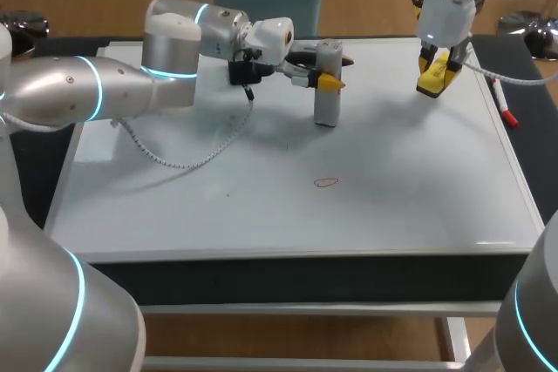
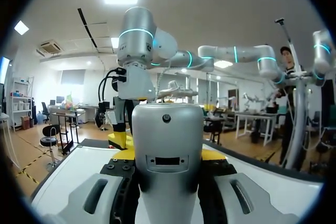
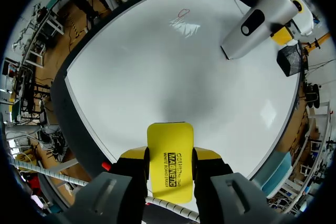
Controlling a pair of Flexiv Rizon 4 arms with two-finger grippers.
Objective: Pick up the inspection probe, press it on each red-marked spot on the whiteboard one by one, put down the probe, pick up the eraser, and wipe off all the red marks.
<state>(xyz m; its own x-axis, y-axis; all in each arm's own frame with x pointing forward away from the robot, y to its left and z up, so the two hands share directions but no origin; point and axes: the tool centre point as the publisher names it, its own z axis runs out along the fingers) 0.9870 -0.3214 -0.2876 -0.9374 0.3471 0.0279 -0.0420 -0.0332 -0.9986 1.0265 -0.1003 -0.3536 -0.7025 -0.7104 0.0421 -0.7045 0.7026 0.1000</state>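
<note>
**Inspector A:** What is lying nearest on the whiteboard [image 1: 418, 206]?

**Inspector B:** A single red mark [image 1: 325, 183], a small loop, is sitting around the middle and toward the near edge. I am finding no other marks in any view.

**Inspector A:** And the probe?

**Inspector B:** The probe [image 1: 326, 93] is standing upright in the far middle of the board, its long axis vertical. The left gripper [image 1: 334, 72] is reaching in from the left and clamping the upper body from two sides. The base appears to be resting on the surface, though I cannot confirm contact.

**Inspector A:** What is the right side doing?

**Inspector B:** The right gripper [image 1: 436, 74] is hanging over the far right part of the board. It is grasping the eraser [image 3: 169, 169], which is lying lengthwise between the fingers and pointing down. It appears to be clear of the surface. A pen [image 1: 504, 104] is lying by the right edge, just right of that gripper.

**Inspector A:** Which relation is governing the next move?

**Inspector B:** From the probe, the mark is lying almost straight toward the near edge. From the eraser, it is lying near and to the left, farther off. So the left arm is the closer one. In my judgement either tool is needing a pull toward the near edge. The probe only has to keep upright for a press, while the eraser would be crossing diagonally in front of the probe.
</note>
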